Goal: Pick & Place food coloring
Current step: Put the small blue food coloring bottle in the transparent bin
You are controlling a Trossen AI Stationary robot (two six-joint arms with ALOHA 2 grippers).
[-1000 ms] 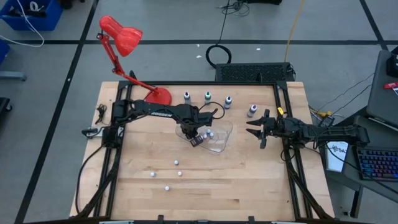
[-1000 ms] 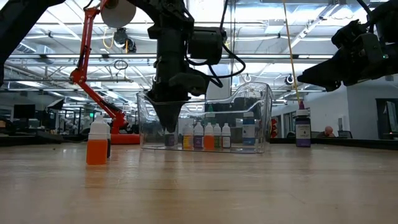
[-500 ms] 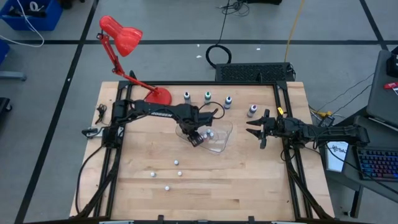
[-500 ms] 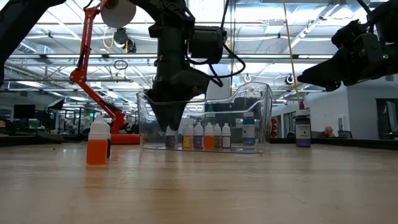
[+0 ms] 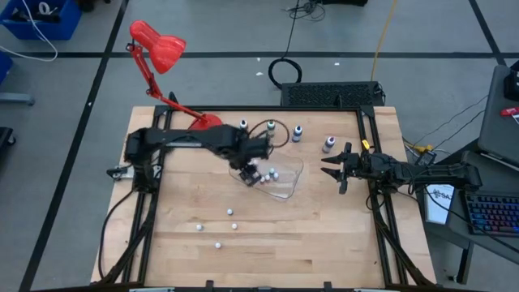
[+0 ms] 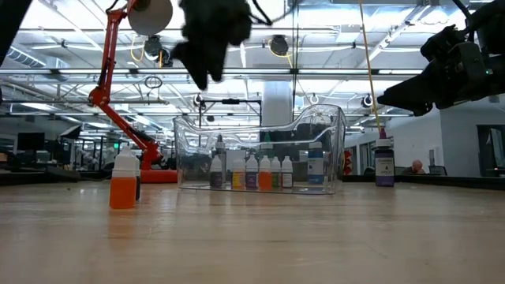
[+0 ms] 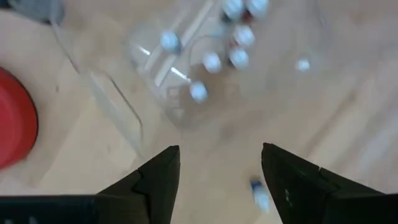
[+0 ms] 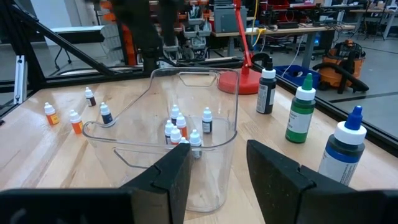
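Left gripper (image 7: 217, 168): jaws spread, holding nothing, raised above the clear plastic bin (image 5: 285, 185) near its lamp-side edge. Inside the bin, several small white-capped food coloring bottles (image 6: 251, 172) stand upright in a cluster. Right gripper (image 5: 331, 168): jaws spread, empty, hovering just beside the bin's opposite side. Red desk lamp (image 5: 158, 47) at the table's far corner.

Overhead, table-level, two wrist cameras — all share clear tub (image 5: 276, 178).
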